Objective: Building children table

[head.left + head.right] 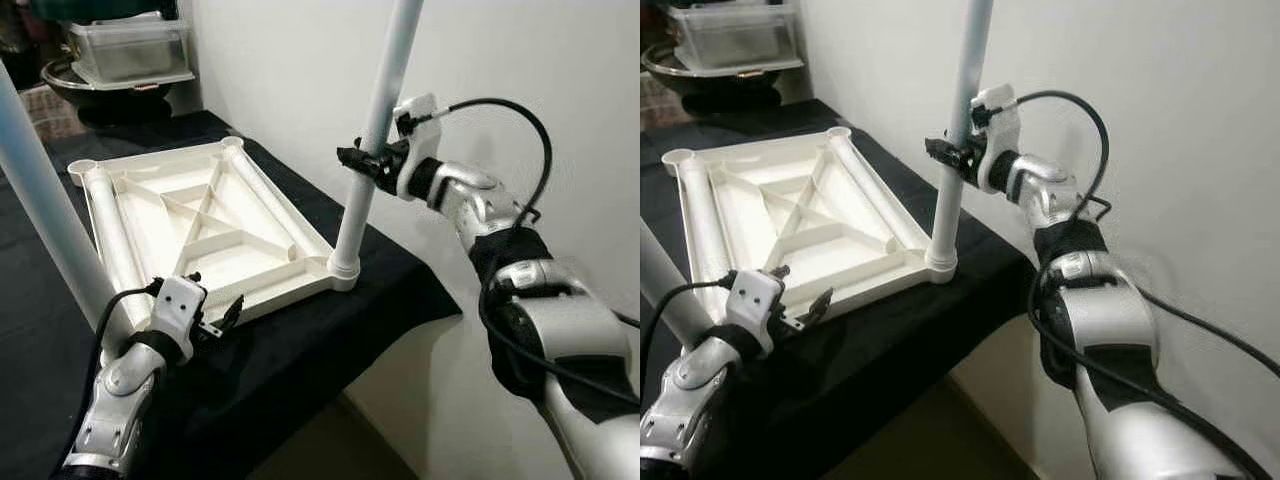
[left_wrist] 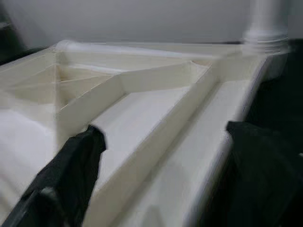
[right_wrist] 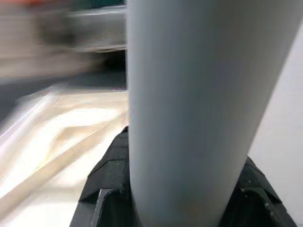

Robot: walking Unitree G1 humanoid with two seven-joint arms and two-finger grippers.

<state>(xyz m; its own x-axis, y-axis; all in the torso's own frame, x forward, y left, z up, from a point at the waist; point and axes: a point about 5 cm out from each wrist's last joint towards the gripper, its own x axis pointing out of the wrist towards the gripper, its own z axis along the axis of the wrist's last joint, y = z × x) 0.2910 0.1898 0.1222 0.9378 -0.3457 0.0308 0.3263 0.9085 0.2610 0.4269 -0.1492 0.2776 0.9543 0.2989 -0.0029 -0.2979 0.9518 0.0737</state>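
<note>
White table panel point(image 1: 210, 225) lies upside down on black-cloth tabletop point(image 1: 330, 330). Right hand point(image 1: 362, 160) clenched around upright white leg point(image 1: 372, 140), which stands in the panel's near right corner socket. Left hand point(image 1: 222, 318) released, fingers spread at the panel's near edge. Second leg point(image 1: 45, 215) rises at the panel's left side.

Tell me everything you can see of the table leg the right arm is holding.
The table leg is a long, pale grey, smooth round tube, plastic by its look. It stands nearly upright, leaning slightly, its top out of frame. Its ringed lower end sits in the near right corner socket of the upturned white tabletop. The right tool is shut around it about midway up, fingers on both sides.
</note>
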